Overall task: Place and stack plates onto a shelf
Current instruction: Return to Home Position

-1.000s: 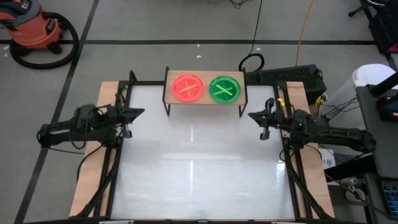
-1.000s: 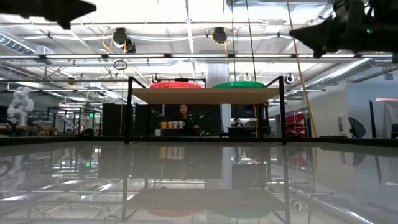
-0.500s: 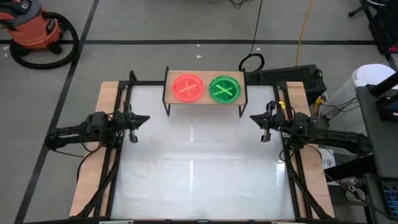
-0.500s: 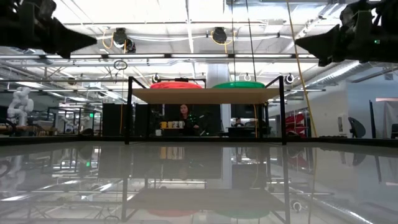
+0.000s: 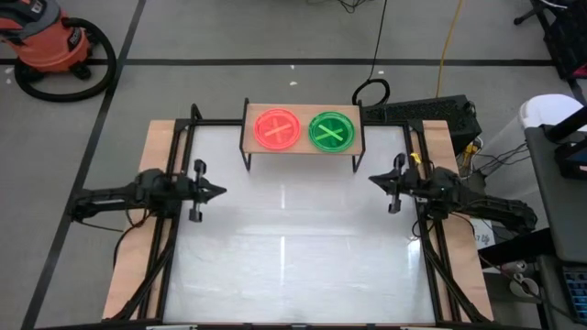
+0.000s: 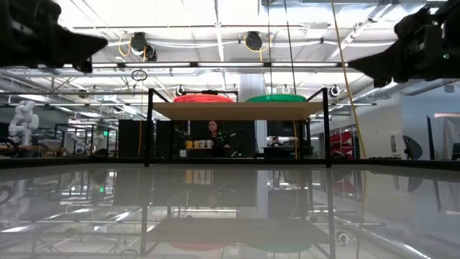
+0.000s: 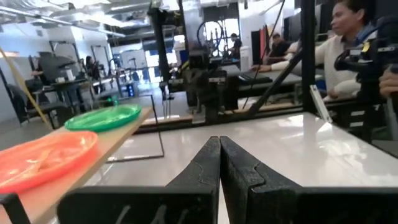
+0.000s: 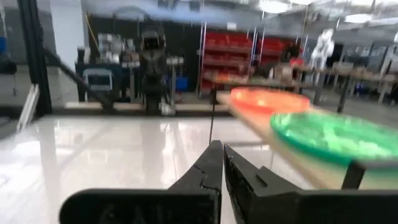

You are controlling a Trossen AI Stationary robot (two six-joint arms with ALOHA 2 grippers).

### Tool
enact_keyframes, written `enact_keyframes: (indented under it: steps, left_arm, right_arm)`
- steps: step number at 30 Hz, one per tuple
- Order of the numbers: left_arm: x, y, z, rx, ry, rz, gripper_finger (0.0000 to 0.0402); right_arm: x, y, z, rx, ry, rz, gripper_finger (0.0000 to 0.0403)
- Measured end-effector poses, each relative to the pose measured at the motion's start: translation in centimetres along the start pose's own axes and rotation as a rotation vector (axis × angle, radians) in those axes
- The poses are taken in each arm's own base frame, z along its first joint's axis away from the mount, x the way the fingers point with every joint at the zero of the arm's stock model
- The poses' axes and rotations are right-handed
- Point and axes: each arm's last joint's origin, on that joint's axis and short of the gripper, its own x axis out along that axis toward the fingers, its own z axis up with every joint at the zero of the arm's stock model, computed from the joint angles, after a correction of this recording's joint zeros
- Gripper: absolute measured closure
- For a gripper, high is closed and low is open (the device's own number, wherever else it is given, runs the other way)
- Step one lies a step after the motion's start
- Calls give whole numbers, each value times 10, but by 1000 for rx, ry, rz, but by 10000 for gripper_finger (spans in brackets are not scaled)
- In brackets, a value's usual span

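The light-wood shelf [image 5: 303,147] stands on black legs at the table's far edge. On its board rest a red-orange plate [image 5: 277,128] on the left and a green plate [image 5: 332,131] on the right; how many lie under each cannot be told. Both also show in the low view, the red-orange plate [image 6: 205,97] and the green plate [image 6: 277,98]. My left gripper [image 5: 220,192] hovers shut near the table's left edge, pointing right. My right gripper [image 5: 371,179] hovers shut near the right edge, pointing left. The wrist views show the left gripper [image 7: 219,140] and the right gripper [image 8: 217,145] holding nothing.
The glossy white tabletop [image 5: 293,247] lies between the arms. A black frame [image 5: 174,147] runs along the table's sides. A person [image 7: 348,37] sits beyond the table's right side. A red vacuum [image 5: 50,46] and cables lie on the floor behind.
My left gripper has moved toward the table's near edge and a little to the right, staying shut. My right gripper has drifted slightly toward the near edge. The plates and the shelf have stayed put.
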Motion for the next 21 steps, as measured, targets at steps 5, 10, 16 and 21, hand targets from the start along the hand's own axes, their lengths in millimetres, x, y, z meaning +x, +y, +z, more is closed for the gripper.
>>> enact_keyframes:
  steps: [5,10,16,21]
  left_arm:
    - [3,-1,-16,1,43,9,394]
    - [3,-1,-20,-23,82,7,394]
    - [3,-1,-17,-107,55,7,394]
    - [4,1,-6,27,-59,35,394]
  right_arm:
    - [0,0,-3,35,22,1,403]
    - [0,0,-2,96,13,-3,403]
    - [0,0,-2,106,14,-3,403]
    - [1,0,0,105,-5,-3,403]
